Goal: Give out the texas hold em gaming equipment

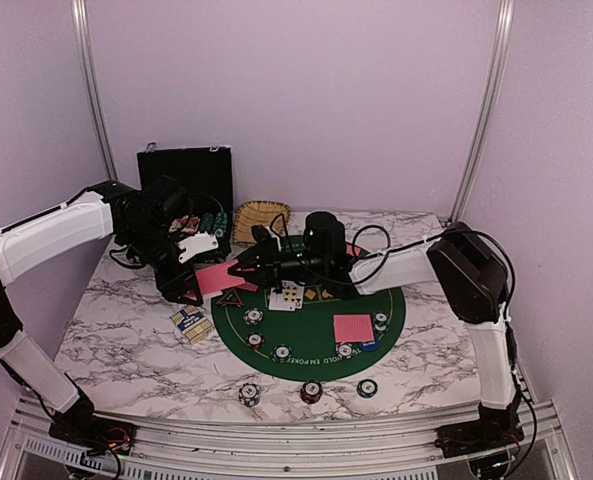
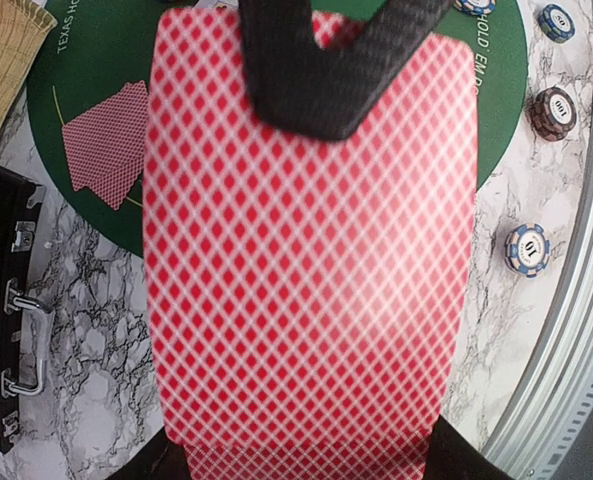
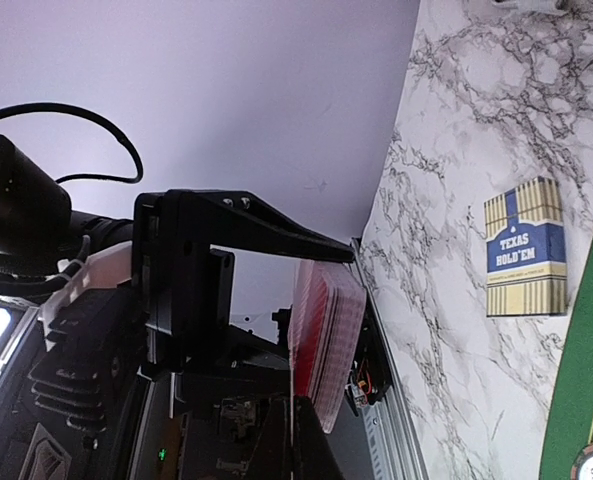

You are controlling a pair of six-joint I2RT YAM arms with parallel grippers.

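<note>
A deck of pink-red-backed playing cards [image 1: 214, 279] hangs above the left rim of the green mat [image 1: 311, 345], with my left gripper [image 1: 198, 286] holding its lower end. The deck [image 2: 306, 280] fills the left wrist view. My right gripper [image 1: 238, 271] reaches in from the right and is shut on the top card's far edge; one of its black fingers [image 2: 321, 85] lies across the card back. Seen edge-on, the deck [image 3: 328, 330] has one thin card pinched in my right gripper [image 3: 298, 440]. Face-up cards [image 1: 286, 296], face-down cards [image 1: 353, 328] and a triangle marker [image 1: 231, 299] lie on the mat.
Three striped chips [image 1: 311, 391] sit on the marble along the front edge, and more lie on the mat. A blue-and-yellow card box [image 1: 190, 322] lies left of the mat. The black case [image 1: 186, 175] and straw basket [image 1: 261, 219] stand at the back.
</note>
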